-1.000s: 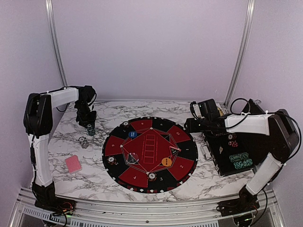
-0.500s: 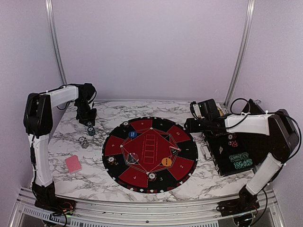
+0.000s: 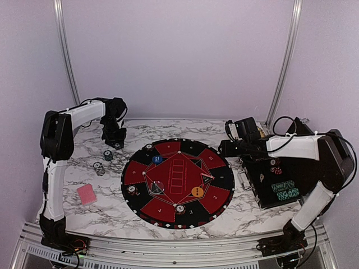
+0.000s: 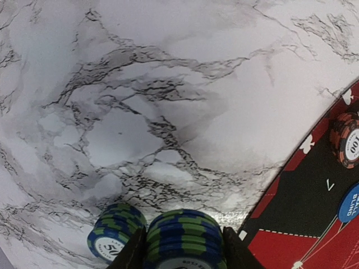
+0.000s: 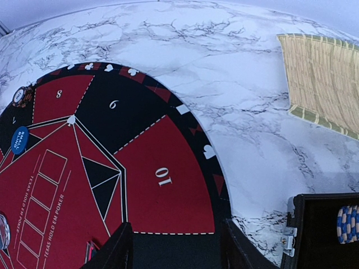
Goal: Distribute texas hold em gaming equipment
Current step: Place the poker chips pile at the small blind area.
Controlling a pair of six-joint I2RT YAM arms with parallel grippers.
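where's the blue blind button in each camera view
Top external: the blue button sits on the upper left of the mat.
Left wrist: cut off at the right edge, on the mat.
Right wrist: at the far left edge.
Shared landmark: the red chip stack beside it.

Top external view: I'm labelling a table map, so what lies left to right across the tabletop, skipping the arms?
Pink-backed card → chip stack on the marble → blue button → orange button → black case.
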